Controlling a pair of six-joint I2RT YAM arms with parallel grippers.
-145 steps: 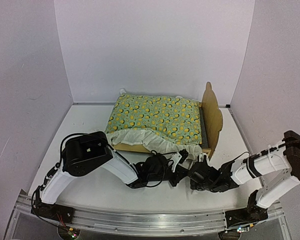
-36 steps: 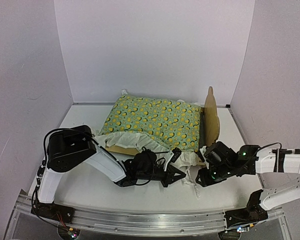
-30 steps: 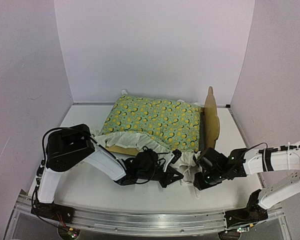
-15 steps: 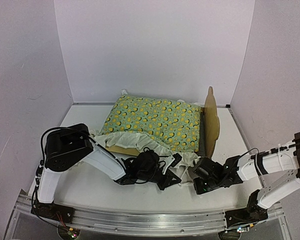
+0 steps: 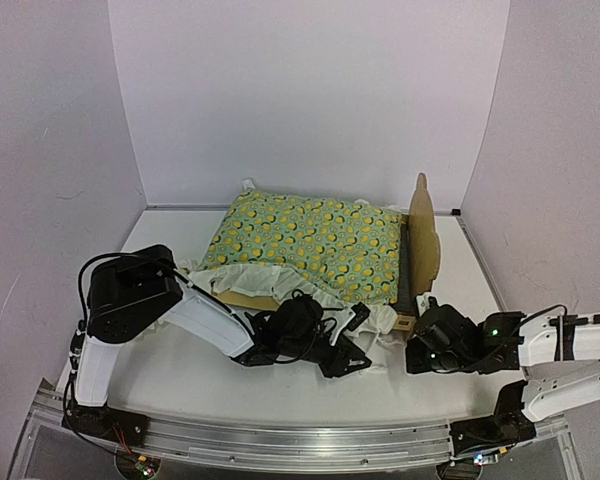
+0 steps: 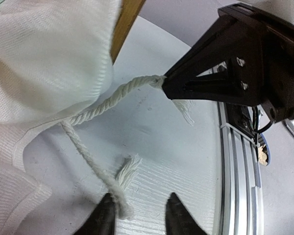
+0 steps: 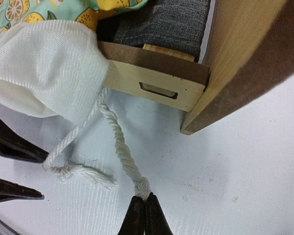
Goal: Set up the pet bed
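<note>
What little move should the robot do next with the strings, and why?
Probably the left claw should nudge forward and close on the loose cord. The right claw is shut on the other cord, but the left claw is open, and the loose cord's frayed end lies on the table right by its fingers, ungripped.

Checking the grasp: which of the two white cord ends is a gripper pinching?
The cord end in the right gripper; the other end lies loose on the table.

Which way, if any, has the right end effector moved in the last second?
Yes, rightward. The right end effector, shut on the white cord, was left of the pet bed's headboard; now directly in front of it.
</note>
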